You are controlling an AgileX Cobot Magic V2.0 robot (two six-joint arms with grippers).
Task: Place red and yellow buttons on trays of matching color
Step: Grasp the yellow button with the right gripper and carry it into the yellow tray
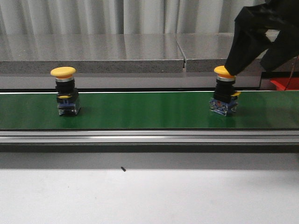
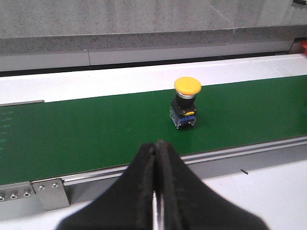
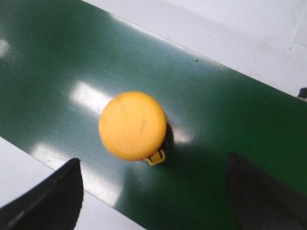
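Observation:
Two yellow buttons stand upright on the green belt (image 1: 149, 109): one at the left (image 1: 63, 73) and one at the right (image 1: 224, 73). My right gripper (image 1: 251, 63) hovers over the right button, open, one black fingertip (image 1: 230, 69) close to the cap. From the right wrist, the yellow cap (image 3: 133, 125) lies ahead of the open gripper (image 3: 153, 201), its jaws wide apart and empty. My left gripper (image 2: 157, 144) is shut and empty, short of the belt's near rail, with a yellow button (image 2: 187, 86) beyond it. No red button shows. The yellow tray is out of view.
A red object (image 1: 281, 84), possibly the red tray's edge, sits at the far right behind the right arm. A grey stone ledge (image 1: 93, 53) runs behind the belt. A metal rail (image 1: 149, 136) borders the belt's near side, with white table (image 1: 149, 196) in front.

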